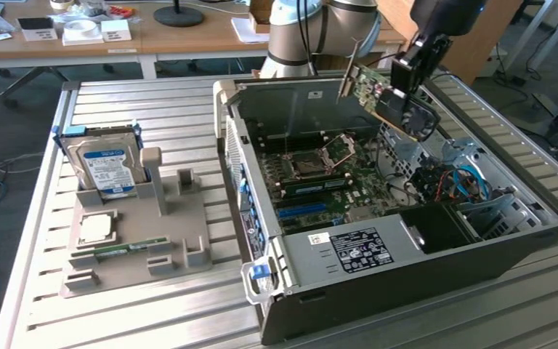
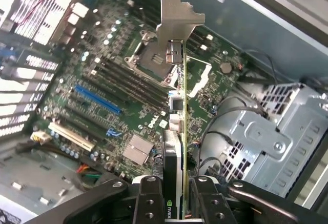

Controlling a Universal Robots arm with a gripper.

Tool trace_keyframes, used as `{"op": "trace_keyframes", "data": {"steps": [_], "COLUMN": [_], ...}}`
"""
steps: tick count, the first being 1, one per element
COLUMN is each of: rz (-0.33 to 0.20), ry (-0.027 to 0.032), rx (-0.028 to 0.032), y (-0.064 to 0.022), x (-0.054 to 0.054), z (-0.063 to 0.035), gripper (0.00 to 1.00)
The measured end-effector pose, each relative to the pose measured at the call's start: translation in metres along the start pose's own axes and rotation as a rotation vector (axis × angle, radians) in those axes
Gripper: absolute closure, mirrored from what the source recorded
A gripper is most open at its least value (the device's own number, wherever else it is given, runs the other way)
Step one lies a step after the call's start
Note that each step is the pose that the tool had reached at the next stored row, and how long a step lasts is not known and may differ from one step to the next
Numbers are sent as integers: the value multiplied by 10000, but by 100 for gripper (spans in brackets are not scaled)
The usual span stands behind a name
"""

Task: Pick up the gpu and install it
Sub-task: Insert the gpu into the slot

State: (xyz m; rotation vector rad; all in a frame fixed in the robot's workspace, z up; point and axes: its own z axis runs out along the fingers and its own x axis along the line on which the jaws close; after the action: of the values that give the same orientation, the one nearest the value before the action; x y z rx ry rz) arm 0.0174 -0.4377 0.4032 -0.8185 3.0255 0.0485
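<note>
- The robot arm comes down from the far side, on the exterior view's right. Its black two-finger gripper (image 1: 407,76) (image 2: 177,202) is clenched on the gpu (image 1: 371,91) (image 2: 178,106), a thin green card with a metal end bracket.
- The card hangs tilted in the air above the green motherboard (image 1: 322,182) inside the open grey computer case (image 1: 357,254).

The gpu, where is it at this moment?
The gpu hangs toward the exterior view's right, held tilted by the gripper above the open computer case, over its motherboard.

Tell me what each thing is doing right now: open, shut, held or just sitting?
computer case, side open
gpu, held up above the computer case, not installed
gripper, shut on the gpu
hard drive, standing in the grey holder
memory stick, lying in the grey holder
</note>
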Motion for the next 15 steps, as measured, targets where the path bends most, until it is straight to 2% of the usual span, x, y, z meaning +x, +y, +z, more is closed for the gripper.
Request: {"op": "trace_keyframes", "data": {"steps": [3, 10, 15], "rz": [-496, -660, -1540], "ry": [14, 18, 43], "rx": [-7, -10, -23], "y": [0, 0, 0], "x": [0, 0, 0], "z": [0, 0, 1], "gripper": [73, 73, 73]}}
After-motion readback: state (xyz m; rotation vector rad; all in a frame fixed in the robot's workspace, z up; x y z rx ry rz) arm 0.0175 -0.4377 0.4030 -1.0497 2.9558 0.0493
